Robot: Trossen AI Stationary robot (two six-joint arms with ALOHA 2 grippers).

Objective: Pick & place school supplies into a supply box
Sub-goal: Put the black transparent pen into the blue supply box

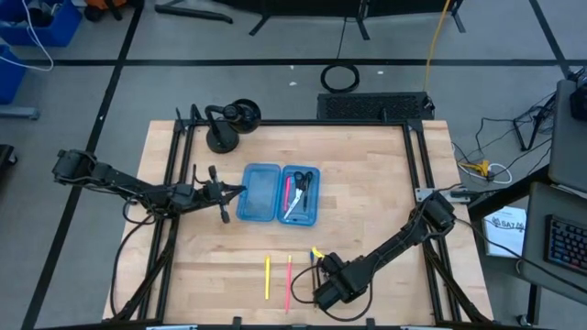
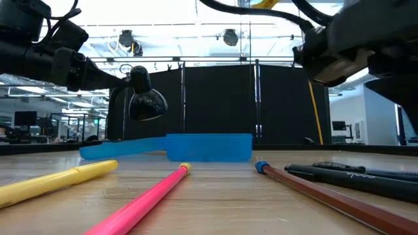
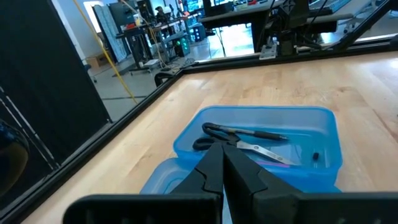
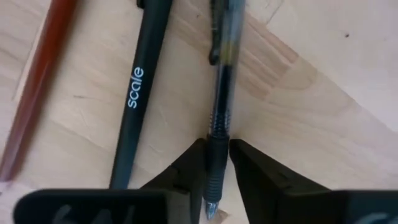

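Inside supply box [image 1: 278,194], scissors [image 1: 302,182] and pens, right tool [image 4: 217,167] closing on clear pen [image 4: 222,74], left tool [image 3: 222,168] clenched empty.

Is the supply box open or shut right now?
Open. The supply box lies with both halves spread flat, scissors visible inside the right half.

Open translucent blue supply box [image 1: 260,193] holds scissors [image 1: 303,182] and pink pen [image 1: 287,191]; yellow pencil [image 1: 268,277], pink pencil [image 1: 288,280] lie near-side of it
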